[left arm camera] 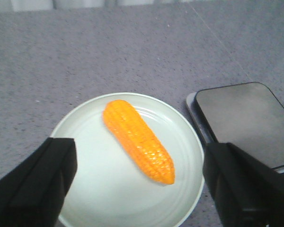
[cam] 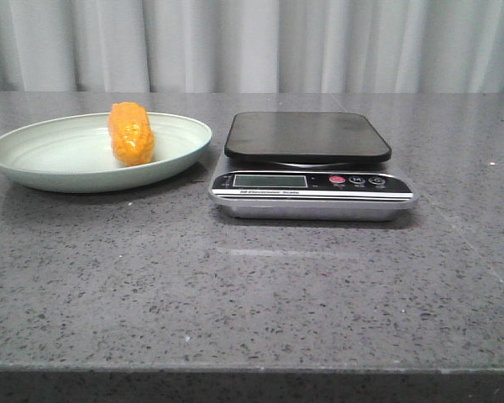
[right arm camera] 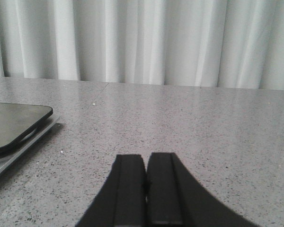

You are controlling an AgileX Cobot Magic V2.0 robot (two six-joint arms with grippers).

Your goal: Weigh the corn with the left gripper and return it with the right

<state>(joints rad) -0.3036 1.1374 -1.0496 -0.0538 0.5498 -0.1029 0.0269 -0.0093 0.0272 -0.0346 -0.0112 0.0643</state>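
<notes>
Front view, L to R: pale green shallow round plate (cam: 34,159) sits on the grey speckled stone worktop (cam: 252,294), left side. On it lies the short glossy orange-yellow corn cob w/ rows of kernels (cam: 131,133), resting on its side toward the plate's right half, one end facing the camera. No jaws touch it.

Just beside the plate's right rim, not touching as far as can be seen: silver digital kitchen scale w/ black rectangular weighing platform (cam: 307,136). Platform bare. Display strip on the scale's front edge; readout not legible. A red button and two dark buttons sit right of the display.

White pleated curtain (cam: 252,42) runs along the back of the worktop.

Left wrist view: left gripper (left arm camera: 142,184) hangs above the plate (left arm camera: 90,189), jaws wide apart, black fingers (left arm camera: 38,184) on either side of the cob (left arm camera: 139,140), well clear of it. Cob lies diagonally across the plate centre. Scale platform (left arm camera: 246,123) close to the plate rim.

Right wrist view: right gripper (right arm camera: 146,189) low over bare worktop (right arm camera: 203,132), jaws pressed together, nothing between them. Scale corner (right arm camera: 14,125) at frame edge; curtain (right arm camera: 146,38) behind.
</notes>
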